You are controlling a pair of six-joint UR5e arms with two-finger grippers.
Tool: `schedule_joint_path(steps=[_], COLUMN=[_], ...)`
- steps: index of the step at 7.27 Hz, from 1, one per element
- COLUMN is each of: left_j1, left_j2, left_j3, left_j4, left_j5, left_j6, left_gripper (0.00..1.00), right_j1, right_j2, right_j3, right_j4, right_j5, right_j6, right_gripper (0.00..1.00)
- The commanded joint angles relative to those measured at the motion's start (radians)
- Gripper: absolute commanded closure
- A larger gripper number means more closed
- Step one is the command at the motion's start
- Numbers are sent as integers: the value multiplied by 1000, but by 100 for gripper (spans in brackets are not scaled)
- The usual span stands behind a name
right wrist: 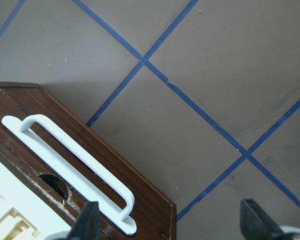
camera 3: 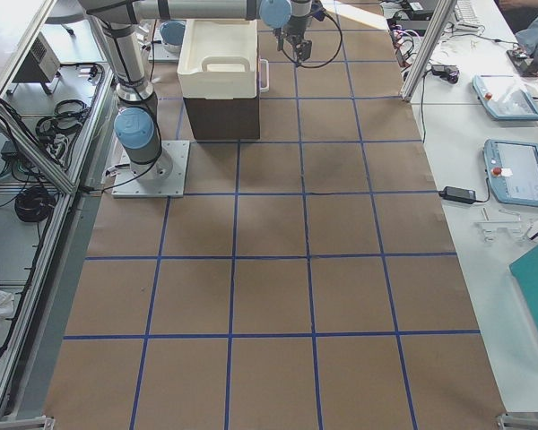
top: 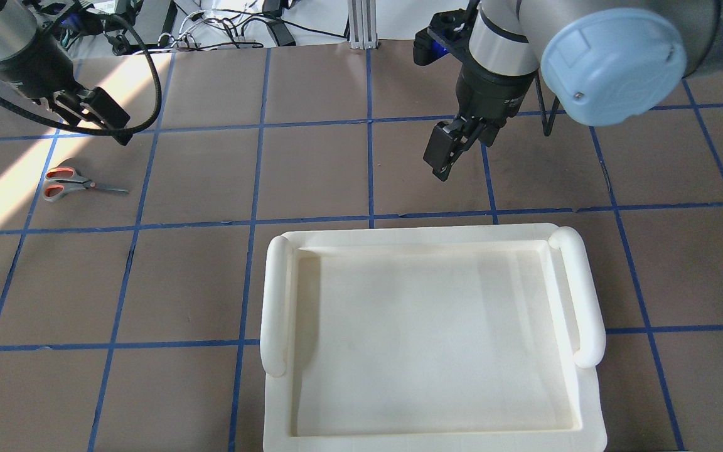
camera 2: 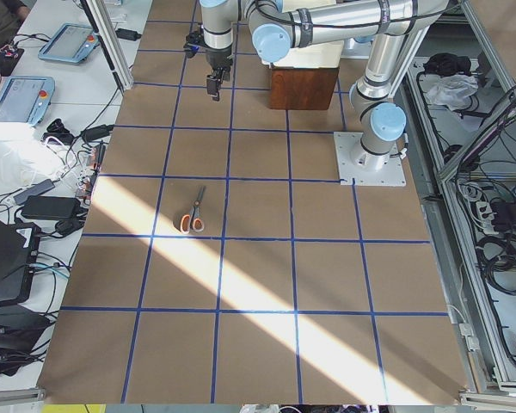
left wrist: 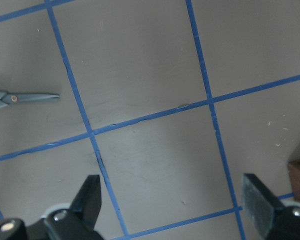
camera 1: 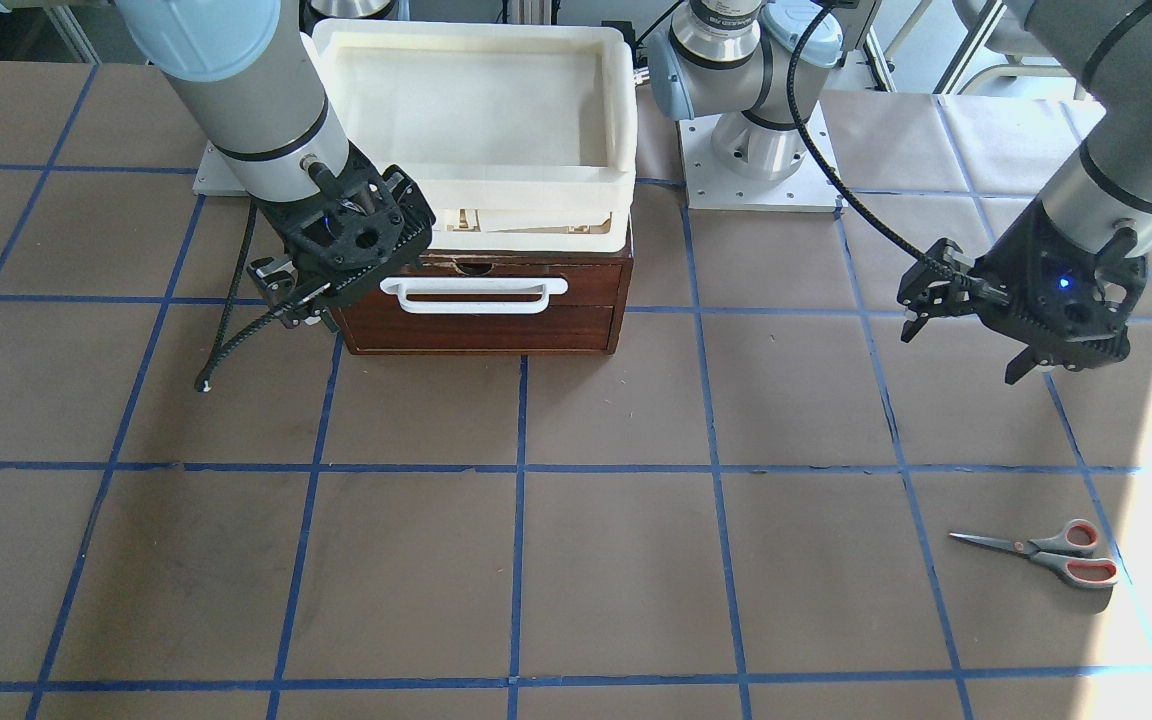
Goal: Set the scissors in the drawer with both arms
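The scissors (camera 1: 1046, 553) lie flat on the brown table, far from the drawer; they also show in the overhead view (top: 66, 183), and only the blades show in the left wrist view (left wrist: 25, 97). The dark wooden drawer (camera 1: 481, 325) with its white bar handle (camera 1: 476, 293) is shut. The handle also shows in the right wrist view (right wrist: 70, 165). My left gripper (camera 1: 1036, 360) hangs open and empty above the table, short of the scissors. My right gripper (camera 1: 311, 305) is open and empty, beside the drawer's end.
A cream-white plastic tray (camera 1: 626, 130) sits on top of the drawer chest and hides it in the overhead view (top: 277, 295). Blue tape lines grid the table. Both arm bases stand behind the chest. Cables hang from both wrists.
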Motion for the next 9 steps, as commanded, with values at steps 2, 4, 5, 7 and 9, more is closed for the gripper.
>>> schedule_joint_path(steps=[2, 4, 5, 7, 9], left_j1=[122, 179, 208, 219, 227], left_j2=[-94, -191, -239, -337, -427], left_j3=[0, -1, -1, 0, 11], left_j4=[98, 206, 226, 377, 415], left_j5=[34, 45, 42, 65, 65], left_j6=[564, 896, 999, 1236, 1375], left_gripper=[0, 0, 0, 0, 0], right_j1=[11, 21, 28, 73, 118], right_j2=[112, 132, 160, 244, 267], right_j3=[-74, -80, -81, -127, -140], right_j4=[29, 110, 121, 115, 121], right_j5=[2, 3, -6, -11, 0], right_j6=[-294, -514, -588, -667, -696], right_gripper=[0, 0, 1, 2, 3])
